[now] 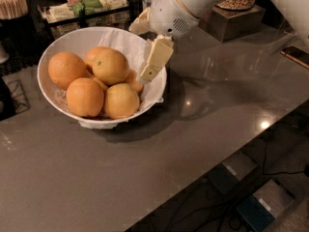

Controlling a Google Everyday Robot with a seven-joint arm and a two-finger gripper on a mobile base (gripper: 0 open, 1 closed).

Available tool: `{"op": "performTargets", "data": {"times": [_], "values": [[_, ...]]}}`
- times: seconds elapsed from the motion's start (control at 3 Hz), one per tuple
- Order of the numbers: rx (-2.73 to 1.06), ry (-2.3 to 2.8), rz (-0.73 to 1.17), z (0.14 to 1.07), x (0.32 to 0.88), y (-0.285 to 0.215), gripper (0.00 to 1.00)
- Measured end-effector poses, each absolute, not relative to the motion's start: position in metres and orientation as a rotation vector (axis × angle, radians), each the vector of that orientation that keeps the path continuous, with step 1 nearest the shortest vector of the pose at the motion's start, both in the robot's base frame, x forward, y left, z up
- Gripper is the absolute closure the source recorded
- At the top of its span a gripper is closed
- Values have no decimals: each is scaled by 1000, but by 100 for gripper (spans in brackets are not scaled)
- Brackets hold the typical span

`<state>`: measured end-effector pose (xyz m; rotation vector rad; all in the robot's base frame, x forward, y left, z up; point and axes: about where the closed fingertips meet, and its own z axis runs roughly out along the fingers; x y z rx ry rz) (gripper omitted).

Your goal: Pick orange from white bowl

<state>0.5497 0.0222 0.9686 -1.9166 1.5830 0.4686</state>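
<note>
The white bowl [79, 38], lined with white paper, stands on the grey counter at the left. It holds several oranges: one at the left [67, 69], one at the back middle [110, 65], one at the front left [85, 97] and one at the front right [121, 100]. A smaller orange [134, 81] is partly hidden at the right side. My gripper [147, 71], cream-coloured under a white wrist, hangs over the bowl's right rim, its tip just inside the bowl beside the half-hidden orange. It holds nothing that I can see.
A tray of packets [87, 6] and a holder of wooden sticks [12, 4] stand behind the bowl. A dark box [236, 19] is at the back right. A phone [295, 56] lies at the right edge. The counter's front edge [207, 166] runs diagonally, with floor gear below.
</note>
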Motion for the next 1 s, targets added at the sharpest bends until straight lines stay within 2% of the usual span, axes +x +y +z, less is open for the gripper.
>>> {"op": "performTargets", "data": {"times": [0.33,1.0], "values": [[-1929,1560,472,967,556,27,13],[-1994,1467,477,959,568,46,17]]}}
